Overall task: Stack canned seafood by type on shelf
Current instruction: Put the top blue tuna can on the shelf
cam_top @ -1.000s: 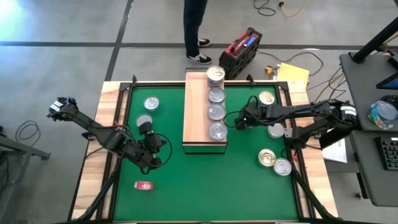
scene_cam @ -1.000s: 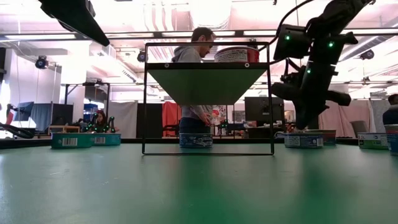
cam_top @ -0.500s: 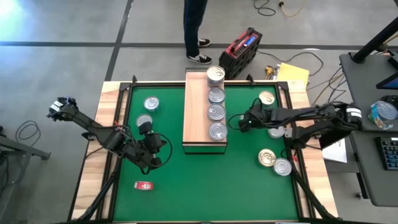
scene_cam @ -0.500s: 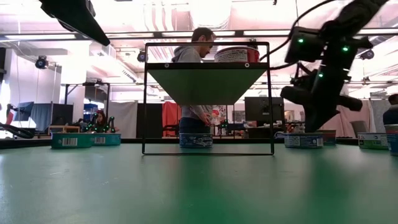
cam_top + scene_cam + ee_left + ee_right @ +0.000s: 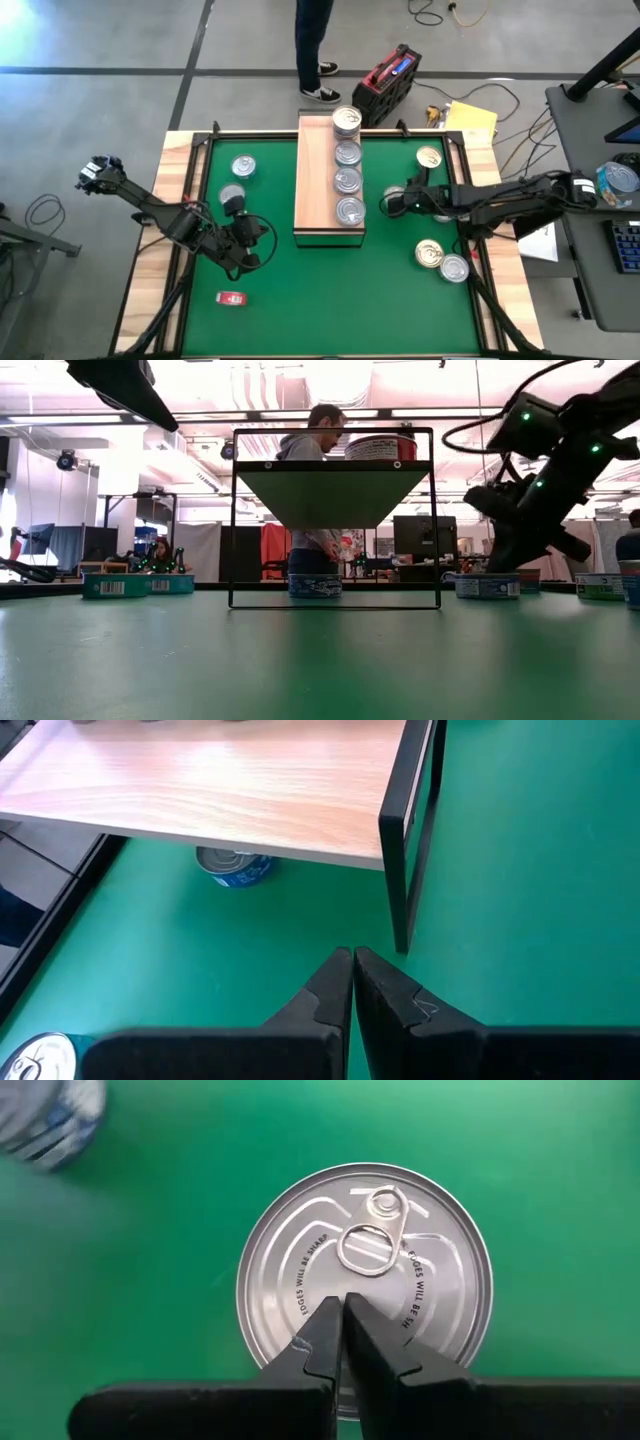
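Over the last second your right hand has stayed just right of the shelf in the high view, moving only slightly lower in it. Its fingers are clenched on nothing. In the right wrist view they press on a silver-lidded can standing on the green tabletop; that can's spot on the mat cannot be fixed from above.

Four silver-lidded cans stand in one row along the right half of the shelf; its left half is bare. Judgement: one placement is finished and you are pressing on the next can with shut fingers to slide it.

Loose cans remain: a gold-lidded can at upper right, a gold-and-silver pair at lower right, two silver ones at upper left, and a blue-labelled can under the shelf.

Your left hand waits at lower left, fingers pressed together, nothing held.

Next: the right hand must slide the can with its fingers shut.
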Controlling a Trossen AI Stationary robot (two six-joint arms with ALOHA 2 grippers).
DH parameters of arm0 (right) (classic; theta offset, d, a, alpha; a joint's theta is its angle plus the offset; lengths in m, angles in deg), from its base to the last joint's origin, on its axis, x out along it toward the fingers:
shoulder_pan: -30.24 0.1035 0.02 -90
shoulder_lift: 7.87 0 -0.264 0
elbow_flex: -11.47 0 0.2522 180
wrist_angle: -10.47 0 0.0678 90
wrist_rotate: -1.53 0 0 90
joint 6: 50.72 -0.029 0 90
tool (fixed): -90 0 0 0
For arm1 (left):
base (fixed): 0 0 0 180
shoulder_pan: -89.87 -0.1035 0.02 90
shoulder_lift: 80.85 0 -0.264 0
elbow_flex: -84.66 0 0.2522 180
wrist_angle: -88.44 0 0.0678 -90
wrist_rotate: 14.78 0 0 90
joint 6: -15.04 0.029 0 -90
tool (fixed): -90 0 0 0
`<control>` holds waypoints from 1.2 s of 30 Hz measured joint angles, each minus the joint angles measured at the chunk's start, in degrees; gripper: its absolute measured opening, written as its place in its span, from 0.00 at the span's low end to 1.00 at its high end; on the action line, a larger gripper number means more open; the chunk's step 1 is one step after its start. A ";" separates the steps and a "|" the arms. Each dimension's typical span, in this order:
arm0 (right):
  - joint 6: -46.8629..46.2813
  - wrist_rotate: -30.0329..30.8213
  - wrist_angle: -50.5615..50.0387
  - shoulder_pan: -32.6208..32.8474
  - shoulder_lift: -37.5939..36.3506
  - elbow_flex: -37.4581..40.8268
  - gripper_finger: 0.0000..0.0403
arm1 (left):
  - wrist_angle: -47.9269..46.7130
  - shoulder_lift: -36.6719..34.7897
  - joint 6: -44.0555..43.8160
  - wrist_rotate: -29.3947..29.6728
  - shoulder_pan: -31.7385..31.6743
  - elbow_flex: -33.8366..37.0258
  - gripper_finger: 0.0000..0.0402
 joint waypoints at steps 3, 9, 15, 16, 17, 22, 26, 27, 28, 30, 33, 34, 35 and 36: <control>-2.21 -1.78 -1.75 2.72 0.13 -1.28 0.03 | 0.23 0.00 0.13 0.00 0.00 0.00 0.00; -5.45 -4.45 -4.31 7.21 1.14 -4.33 0.03 | 0.81 0.00 0.24 0.02 0.00 0.00 0.00; -9.47 -4.13 -7.95 11.70 4.66 -6.68 0.03 | 1.58 0.00 0.24 0.00 0.00 0.00 0.00; -9.91 -4.13 -7.90 12.55 5.28 -7.00 0.03 | 1.59 0.00 0.22 0.00 0.00 0.00 0.00; -10.38 -4.11 -7.83 13.43 5.79 -7.34 0.03 | 1.58 0.00 0.22 0.02 0.00 0.00 0.00; -12.96 -4.40 -8.05 18.15 7.67 -9.44 0.03 | 1.68 0.00 0.22 -0.02 0.00 0.00 0.00; -15.32 -5.70 -8.14 22.20 8.66 -10.89 0.03 | 1.77 0.00 0.22 -0.04 0.00 0.00 0.00; -16.00 -6.19 -8.17 23.38 9.03 -11.24 0.03 | 1.79 0.00 0.22 -0.04 0.00 0.00 0.00; -16.66 -6.83 -8.14 24.53 9.33 -11.56 0.03 | 1.81 0.00 0.22 -0.04 0.00 0.00 0.00; -17.66 -7.97 -8.06 26.88 10.40 -12.33 0.03 | 1.85 0.00 0.22 -0.04 0.00 0.00 0.00; -18.39 -7.98 -8.17 30.45 12.43 -13.94 0.03 | 2.43 0.00 0.22 -0.05 0.00 0.00 0.00; -18.32 -7.96 -8.20 31.53 13.35 -14.67 0.03 | 2.81 0.00 0.23 -0.07 0.00 0.00 0.00; -18.11 -7.77 -8.18 32.58 14.43 -15.55 0.03 | 3.13 0.00 0.24 -0.08 0.00 0.00 0.00; -17.49 -7.30 -8.19 33.56 15.48 -16.52 0.03 | 3.64 0.00 0.38 -0.11 0.00 0.00 0.00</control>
